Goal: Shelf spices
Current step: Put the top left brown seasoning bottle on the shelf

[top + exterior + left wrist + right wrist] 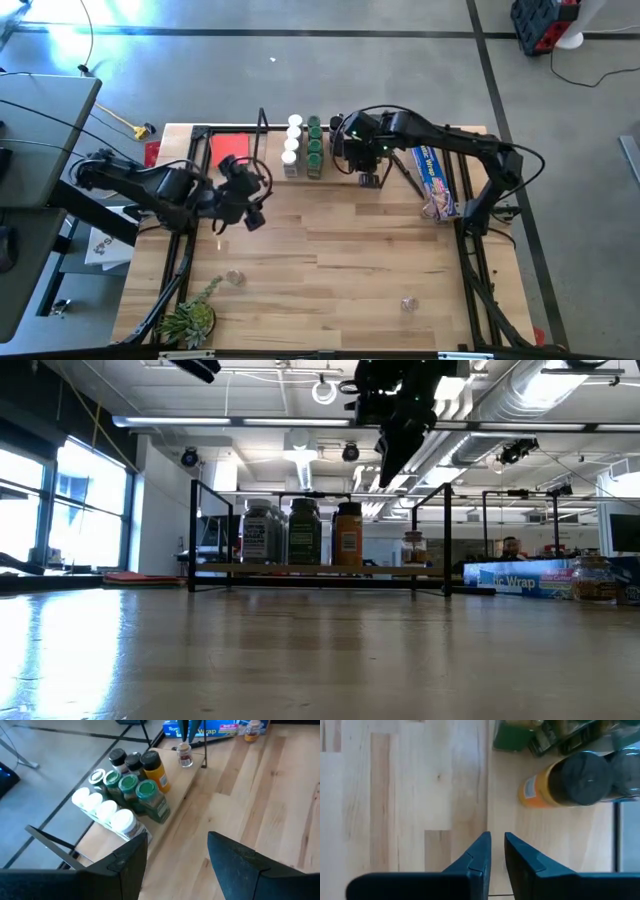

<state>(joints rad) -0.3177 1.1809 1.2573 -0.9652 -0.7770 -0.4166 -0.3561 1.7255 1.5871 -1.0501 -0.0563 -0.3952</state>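
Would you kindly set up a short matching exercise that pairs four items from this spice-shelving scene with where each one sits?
Things:
1. yellow jar
2. small jar
3. blue box
4. green plant

Places:
A. alone on the shelf, apart from the cluster
B. table's near-left corner
C. beside the right arm
D. on the shelf, at the cluster's edge

Pairs: 1-D, 2-A, 3-C, 4-B

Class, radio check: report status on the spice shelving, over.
Left gripper open, empty, hovering off the shelf. Right gripper nearly shut, empty, above the shelf. Spices clustered on it; three jars lie loose on the table.
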